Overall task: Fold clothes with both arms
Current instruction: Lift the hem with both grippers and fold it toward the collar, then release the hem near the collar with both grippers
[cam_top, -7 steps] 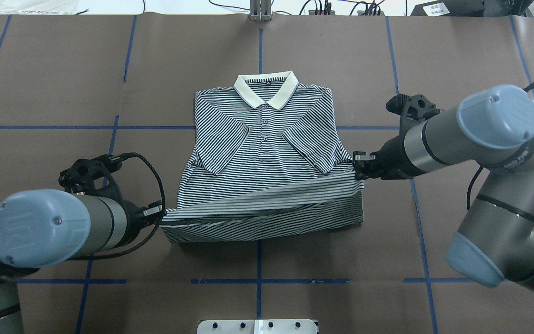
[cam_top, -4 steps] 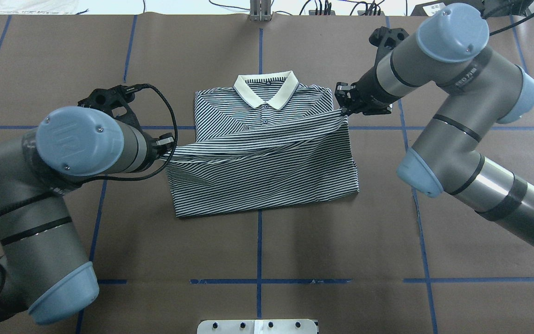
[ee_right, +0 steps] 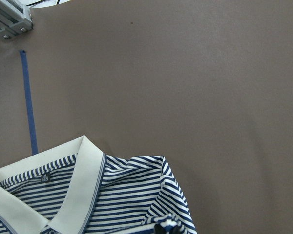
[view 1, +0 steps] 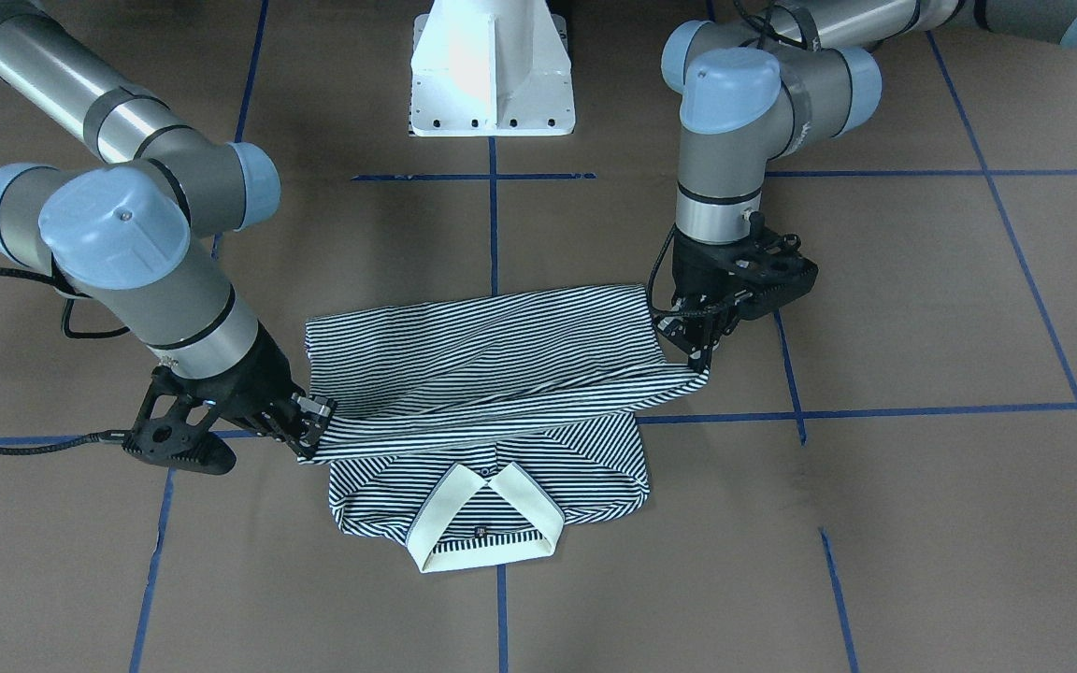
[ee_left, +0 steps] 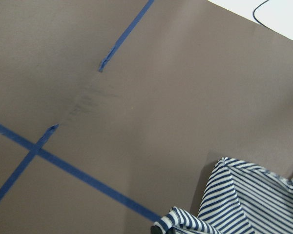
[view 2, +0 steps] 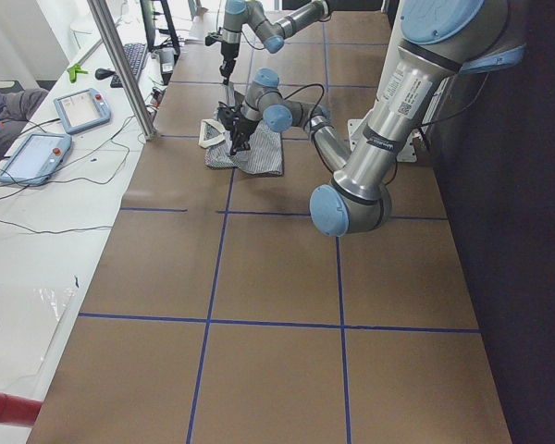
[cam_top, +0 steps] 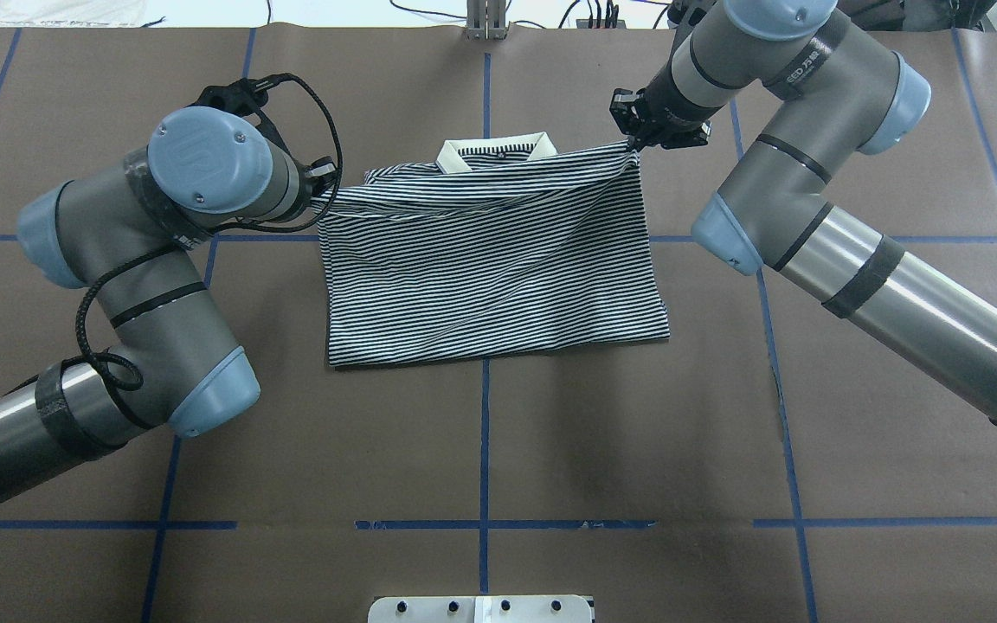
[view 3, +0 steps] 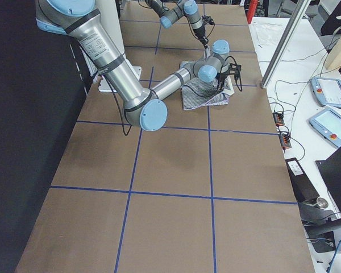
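Observation:
The striped polo shirt [cam_top: 490, 268] lies mid-table, its lower half doubled over toward the cream collar [cam_top: 492, 149], which peeks out beyond the lifted hem. My left gripper [cam_top: 323, 192] is shut on the hem's left corner, and my right gripper [cam_top: 633, 143] is shut on the right corner. In the front-facing view the hem stretches taut between the left gripper [view 1: 699, 366] and the right gripper [view 1: 309, 439], just above the shirt [view 1: 482, 365] and short of the collar [view 1: 487, 523]. The right wrist view shows the collar [ee_right: 83, 185] below the camera. Buttons and chest are covered.
Blue tape lines [cam_top: 485, 523] grid the brown table cover. The white pedestal base [view 1: 492, 70] stands at the robot's side, and a metal post [cam_top: 485, 22] at the far edge. Tablets [view 2: 81, 109] and cables lie on a side bench beyond.
Both grippers carried the hem away from the robot, from the shirt's lower part up across the chest to near the collar. The fold now hides the buttons and sleeves.

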Robot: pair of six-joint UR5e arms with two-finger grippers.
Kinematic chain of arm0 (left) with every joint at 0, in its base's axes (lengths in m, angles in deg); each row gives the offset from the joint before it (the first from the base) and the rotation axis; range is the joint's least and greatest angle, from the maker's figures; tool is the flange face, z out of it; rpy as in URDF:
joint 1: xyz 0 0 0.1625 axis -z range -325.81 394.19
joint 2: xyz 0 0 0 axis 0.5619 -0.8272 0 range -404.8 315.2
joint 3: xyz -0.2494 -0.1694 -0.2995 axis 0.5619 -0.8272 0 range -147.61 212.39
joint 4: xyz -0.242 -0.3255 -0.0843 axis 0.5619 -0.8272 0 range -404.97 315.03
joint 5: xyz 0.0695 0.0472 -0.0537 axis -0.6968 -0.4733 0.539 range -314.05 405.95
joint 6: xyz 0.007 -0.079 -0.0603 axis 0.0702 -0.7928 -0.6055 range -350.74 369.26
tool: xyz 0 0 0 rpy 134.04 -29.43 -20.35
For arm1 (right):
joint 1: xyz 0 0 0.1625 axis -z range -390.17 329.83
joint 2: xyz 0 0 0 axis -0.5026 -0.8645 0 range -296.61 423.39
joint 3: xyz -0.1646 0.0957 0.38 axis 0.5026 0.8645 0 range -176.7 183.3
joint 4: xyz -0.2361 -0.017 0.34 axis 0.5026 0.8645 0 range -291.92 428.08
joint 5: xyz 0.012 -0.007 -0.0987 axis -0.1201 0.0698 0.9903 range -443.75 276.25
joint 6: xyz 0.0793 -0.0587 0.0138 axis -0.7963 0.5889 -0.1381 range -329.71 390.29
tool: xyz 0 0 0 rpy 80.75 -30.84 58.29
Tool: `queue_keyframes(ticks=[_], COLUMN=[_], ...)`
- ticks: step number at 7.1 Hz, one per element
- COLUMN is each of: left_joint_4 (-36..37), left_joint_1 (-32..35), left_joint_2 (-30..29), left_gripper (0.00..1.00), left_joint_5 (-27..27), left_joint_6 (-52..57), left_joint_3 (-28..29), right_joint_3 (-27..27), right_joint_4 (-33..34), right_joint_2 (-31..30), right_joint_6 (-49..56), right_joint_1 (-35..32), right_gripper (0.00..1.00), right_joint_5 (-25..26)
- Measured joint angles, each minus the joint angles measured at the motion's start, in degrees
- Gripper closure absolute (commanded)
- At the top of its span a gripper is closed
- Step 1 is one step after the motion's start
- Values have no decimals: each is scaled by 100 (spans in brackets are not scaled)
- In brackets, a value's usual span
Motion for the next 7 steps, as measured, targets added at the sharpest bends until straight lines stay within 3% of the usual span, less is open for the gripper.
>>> queue_keyframes(ticks=[3,4,5,7], left_joint_4=[-359,-376,-381,-396], left_joint_1=[35,37,37,41], left_joint_2=[-266,-311,-334,-340], left_gripper=[62,46,0,0], left_joint_5=[1,4,5,7], left_joint_6=[-5,-3,-5,21], left_joint_3=[525,549,563,577], right_joint_3=[361,364,368,379], right_joint_4=[-354,-368,-373,-373], right_joint_2=[71,89,109,103], right_joint_6=[0,-2,0,34], right_joint_1=[-6,8,24,49], right_gripper=[100,58,1,0], right_joint_5=[1,-5,-5,4])
